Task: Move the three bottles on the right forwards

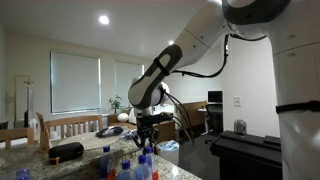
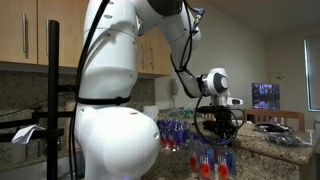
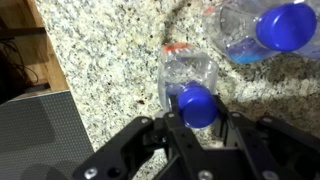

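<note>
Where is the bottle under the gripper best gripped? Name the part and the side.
Grip the neck just below the blue cap of the bottle, coming straight down from above: it stands upright, cap toward the wrist camera, and the fingers flank it.

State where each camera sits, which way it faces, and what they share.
In an exterior view: low beside the speckled granite counter, facing the blinded window; white arm and black gripper show.
In an exterior view: behind the robot's white base, facing wooden cabinets and counter; gripper beyond.
Wrist view: looking down at counter; fingers flank a small clear plastic bottle with a blue cap.
Shared: all show the gripper at the blue-capped bottles.
</note>
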Robot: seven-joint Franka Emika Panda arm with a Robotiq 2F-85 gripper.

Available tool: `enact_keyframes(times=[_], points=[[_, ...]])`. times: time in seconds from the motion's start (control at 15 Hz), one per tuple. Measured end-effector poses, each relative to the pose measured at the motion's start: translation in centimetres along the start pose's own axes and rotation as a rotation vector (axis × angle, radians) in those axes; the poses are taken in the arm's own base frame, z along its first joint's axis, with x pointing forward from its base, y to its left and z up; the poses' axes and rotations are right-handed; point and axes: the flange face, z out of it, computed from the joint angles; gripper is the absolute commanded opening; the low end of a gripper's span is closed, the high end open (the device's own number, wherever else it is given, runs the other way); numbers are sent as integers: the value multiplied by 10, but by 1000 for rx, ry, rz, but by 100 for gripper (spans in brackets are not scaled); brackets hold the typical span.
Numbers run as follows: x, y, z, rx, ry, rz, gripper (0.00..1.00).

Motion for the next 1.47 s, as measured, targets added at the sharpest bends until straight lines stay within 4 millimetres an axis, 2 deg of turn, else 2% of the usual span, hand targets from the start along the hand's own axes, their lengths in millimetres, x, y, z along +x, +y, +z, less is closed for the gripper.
enact_keyframes(times=[0.73, 1.13, 1.4, 1.47], points=[[-40, 20, 3, 108, 32, -97, 14], [-38, 38, 5, 165, 17, -116, 14], [-38, 38, 5, 163, 12, -119, 13], [-38, 38, 5, 161, 10, -122, 17]])
